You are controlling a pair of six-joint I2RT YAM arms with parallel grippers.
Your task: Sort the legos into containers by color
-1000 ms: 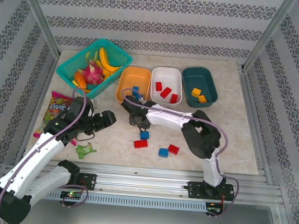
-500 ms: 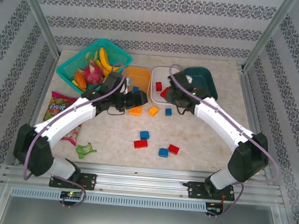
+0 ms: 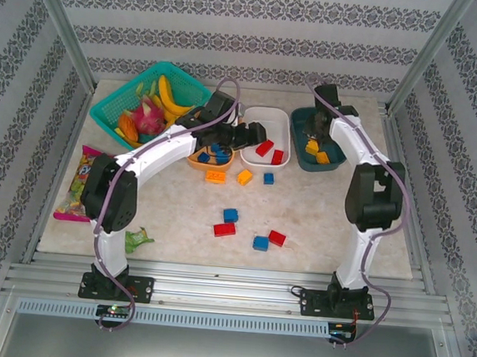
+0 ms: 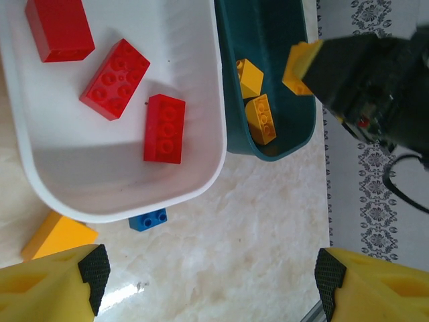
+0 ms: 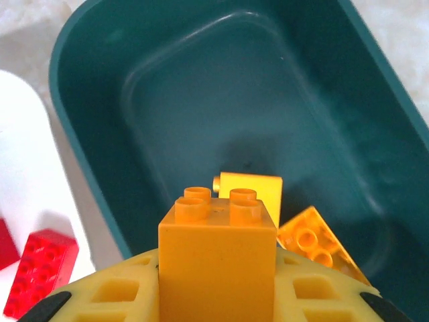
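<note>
Left arm [image 3: 152, 158] was extended far forward, forearm angled right; left end effector [image 4: 211, 268] pointed down at the worktop, fingers [image 4: 47, 282] spread wide, nothing between them; right arm [image 3: 365, 160] was extended forward, wrist bent left; right end effector [image 3: 316, 127] clamped an orange-yellow lego [image 5: 218, 258].

YELLOW MEETS TEAL: An orange-yellow brick [image 5: 218, 258], four studs showing on top, sits clamped between the yellow fingers [image 5: 114, 292] of the right gripper [image 5: 218, 295] at 6 o'clock, held over the dark teal tub [image 5: 221, 87], which spans the frame from 11 to 4 o'clock. Two more yellow pieces lie on the tub's floor: a plain-sided brick [image 5: 251, 190] just beyond the held one, and a tilted brick [image 5: 315, 245] at 4 o'clock, studs facing up. At 8 o'clock a red brick [image 5: 37, 268] rests in the white tub [image 5: 27, 168], just beside the teal one. Pale marbled surface [image 5: 20, 27] shows at 10 o'clock.
</note>
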